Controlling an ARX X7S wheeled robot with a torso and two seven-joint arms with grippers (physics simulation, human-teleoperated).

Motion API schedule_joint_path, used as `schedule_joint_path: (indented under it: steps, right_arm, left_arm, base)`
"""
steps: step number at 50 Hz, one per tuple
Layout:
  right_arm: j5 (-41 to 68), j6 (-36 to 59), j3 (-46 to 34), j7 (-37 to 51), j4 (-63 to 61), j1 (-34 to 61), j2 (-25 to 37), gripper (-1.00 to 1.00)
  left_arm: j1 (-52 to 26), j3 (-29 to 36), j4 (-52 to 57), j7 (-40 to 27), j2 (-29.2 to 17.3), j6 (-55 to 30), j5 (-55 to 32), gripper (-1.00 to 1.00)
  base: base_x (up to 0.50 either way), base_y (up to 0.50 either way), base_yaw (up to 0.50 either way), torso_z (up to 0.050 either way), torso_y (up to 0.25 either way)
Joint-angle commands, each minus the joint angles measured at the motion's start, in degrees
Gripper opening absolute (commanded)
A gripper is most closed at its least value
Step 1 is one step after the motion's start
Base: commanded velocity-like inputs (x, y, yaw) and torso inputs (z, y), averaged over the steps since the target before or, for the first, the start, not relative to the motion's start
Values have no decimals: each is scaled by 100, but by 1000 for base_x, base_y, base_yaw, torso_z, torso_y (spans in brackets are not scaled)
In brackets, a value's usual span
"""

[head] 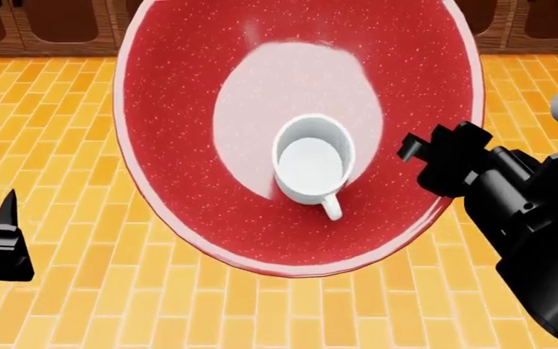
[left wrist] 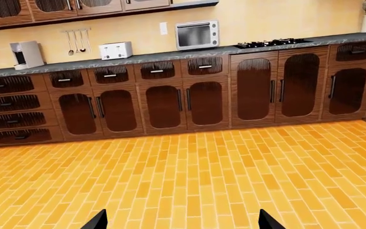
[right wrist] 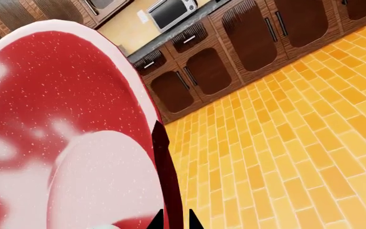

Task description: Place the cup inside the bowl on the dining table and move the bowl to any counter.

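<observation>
Head view: the bowl (head: 293, 131) is lifted off any surface and fills most of the frame, with the orange brick floor (head: 66, 291) below it. The cup (head: 312, 166) sits upright inside it, near the bottom, handle pointing toward me. A broad pale glare covers the bowl's inner centre.

My right gripper (right wrist: 172, 220) pinches the bowl's rim: in the right wrist view the rim edge runs straight down between my two dark fingertips, which lie tight on either side of it. In the head view my right arm (head: 522, 225) comes in from the right and meets the bowl's right edge.

My left gripper (left wrist: 181, 222) holds nothing; its two fingertips stand spread wide apart at the edge of the left wrist view, only floor between them. In the head view it sits low at the left, well apart from the bowl.

Ahead, across open floor: the counter (left wrist: 170, 56) over brown cabinets. On it, a coffee machine (left wrist: 26, 54), a toaster (left wrist: 116, 50), a toaster oven (left wrist: 197, 34) and a stovetop (left wrist: 273, 43). Utensils (left wrist: 76, 42) hang on the wall above.

The dining table is not in view.
</observation>
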Motion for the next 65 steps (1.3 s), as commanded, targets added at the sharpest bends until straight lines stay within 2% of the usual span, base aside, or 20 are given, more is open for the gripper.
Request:
schedule_joint_path:
  steps: [1, 65]
  right_arm:
    - [-10, 26, 30, -61, 35, 99, -127, -100]
    - [37, -72, 45, -43, 6, -22, -78, -100]
  left_arm:
    - [-3, 5, -21, 72, 17, 61, 48, 100]
    - [80, 35, -85, 20, 4, 200, -26, 100]
  base:
    - [504, 143, 0, 0, 0]
    - [504, 143, 0, 0, 2]
